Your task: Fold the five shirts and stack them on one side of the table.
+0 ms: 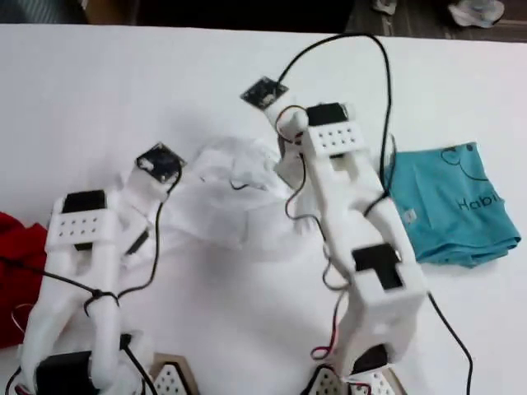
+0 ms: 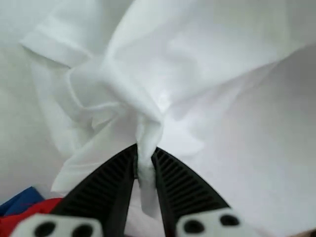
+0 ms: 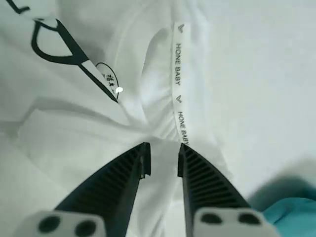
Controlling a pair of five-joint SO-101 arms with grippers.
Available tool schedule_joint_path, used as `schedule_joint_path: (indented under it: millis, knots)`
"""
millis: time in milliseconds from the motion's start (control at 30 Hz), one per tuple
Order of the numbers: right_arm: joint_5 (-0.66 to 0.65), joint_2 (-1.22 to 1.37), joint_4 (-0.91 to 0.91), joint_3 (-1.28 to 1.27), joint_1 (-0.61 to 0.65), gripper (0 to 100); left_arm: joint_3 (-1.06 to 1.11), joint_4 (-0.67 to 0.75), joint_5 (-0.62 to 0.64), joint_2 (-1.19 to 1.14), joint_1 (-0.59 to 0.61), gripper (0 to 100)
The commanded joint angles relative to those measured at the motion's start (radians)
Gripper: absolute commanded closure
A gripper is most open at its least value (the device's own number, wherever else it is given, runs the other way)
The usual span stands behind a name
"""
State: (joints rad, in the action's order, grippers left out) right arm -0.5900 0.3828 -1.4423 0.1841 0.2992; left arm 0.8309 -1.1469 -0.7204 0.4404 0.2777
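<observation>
Left gripper (image 2: 144, 160) pinches white shirt (image 2: 197, 74)

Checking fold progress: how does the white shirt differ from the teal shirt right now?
Pose: the white shirt is crumpled; the teal shirt lies flat, folded.
Place: the white shirt sits mid-table between the arms; the teal shirt lies off to one side.
Grip: the left gripper pinches the white shirt; nothing grips the teal shirt.
Both rest on the table.
</observation>
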Motion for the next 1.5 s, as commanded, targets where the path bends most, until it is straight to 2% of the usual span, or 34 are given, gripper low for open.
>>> schedule_joint_path:
  millis: [0, 167, 467, 633, 1067, 1167, 1367, 1467]
  knots:
    - [-0.005, 0.05, -0.073, 0.069, 0.002, 90.0, -0.004, 0.014, 0.005, 0.012, 0.003, 97]
    - [-0.049, 0.028, -0.16, 0.074, -0.031, 90.0, -0.007, 0.014, 0.005, 0.012, 0.0, 97]
    - [-0.077, -0.073, -0.193, 0.077, -0.145, 89.8, -0.008, 0.014, 0.005, 0.012, 0.0, 97]
    - [-0.091, -0.076, -0.171, 0.075, -0.13, 89.7, -0.012, 0.021, 0.005, 0.012, -0.002, 97]
    - [-0.095, 0.119, -0.122, 0.08, -0.104, 89.6, -0.004, 0.034, 0.005, 0.012, -0.002, 97]
    - [-0.097, 0.119, -0.128, 0.086, -0.105, 89.6, -0.004, 0.031, 0.005, 0.012, -0.002, 97]
    - [-0.097, 0.13, -0.223, 0.255, -0.157, 89.5, -0.004, 0.032, 0.005, 0.012, -0.002, 97]
    - [-0.097, 0.13, -0.229, 0.227, -0.166, 85.8, -0.004, 0.034, 0.005, 0.012, -0.002, 97]
